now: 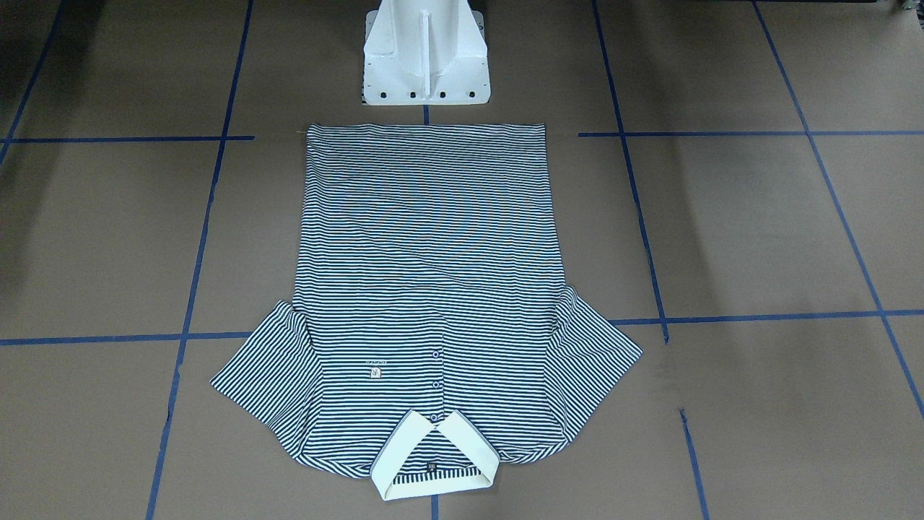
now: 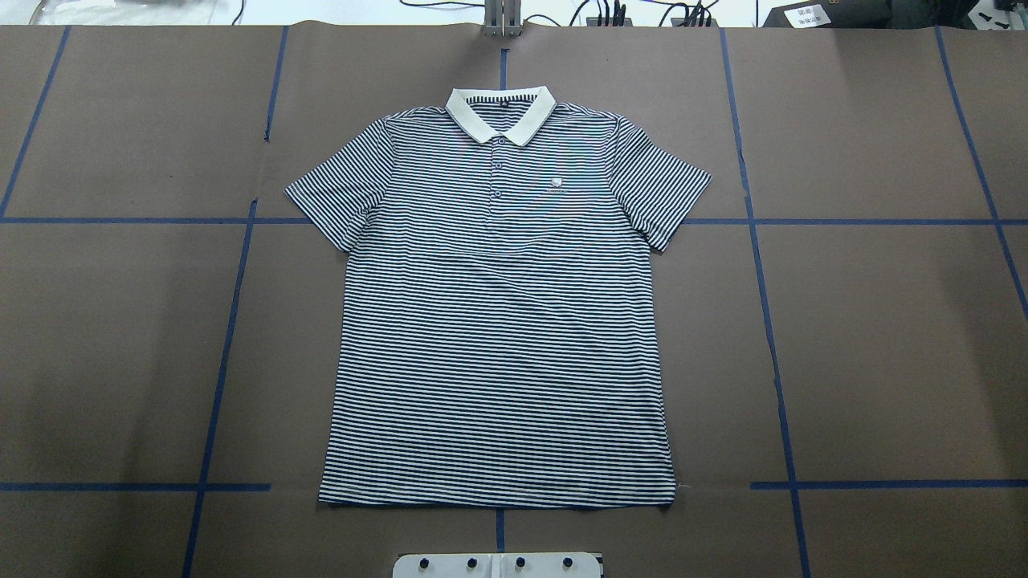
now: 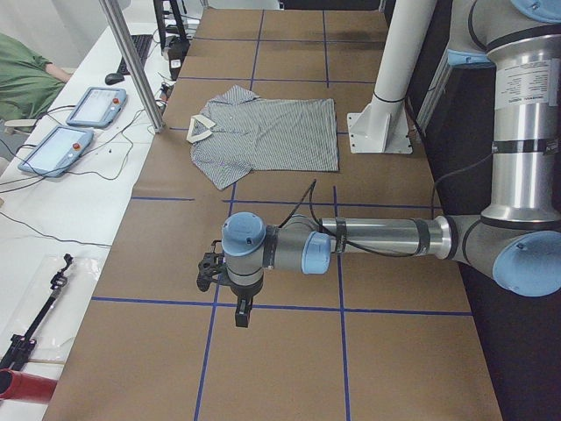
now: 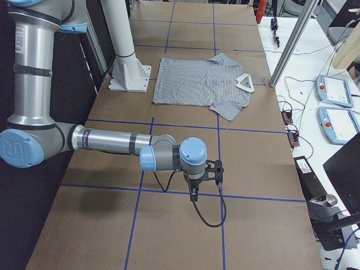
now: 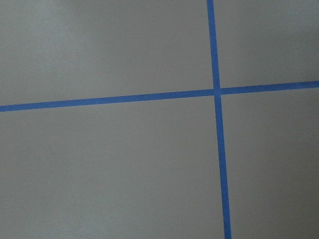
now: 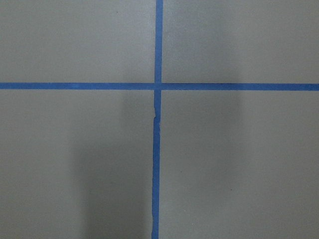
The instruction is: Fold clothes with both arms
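Left gripper (image 3: 242,316) and right gripper (image 4: 194,195) are hanging over the table (image 2: 883,337), well apart from the white pedestal (image 1: 426,50); spread or pressed together, I cannot tell. Striped polo shirt (image 2: 498,321) is lying flat, hem (image 2: 498,499) just beside the pedestal, collar (image 2: 500,112) farthest.

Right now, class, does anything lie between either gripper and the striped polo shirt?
Nothing visible does. The polo shirt lies flat; only brown table surface shows between it and the left gripper and the right gripper.
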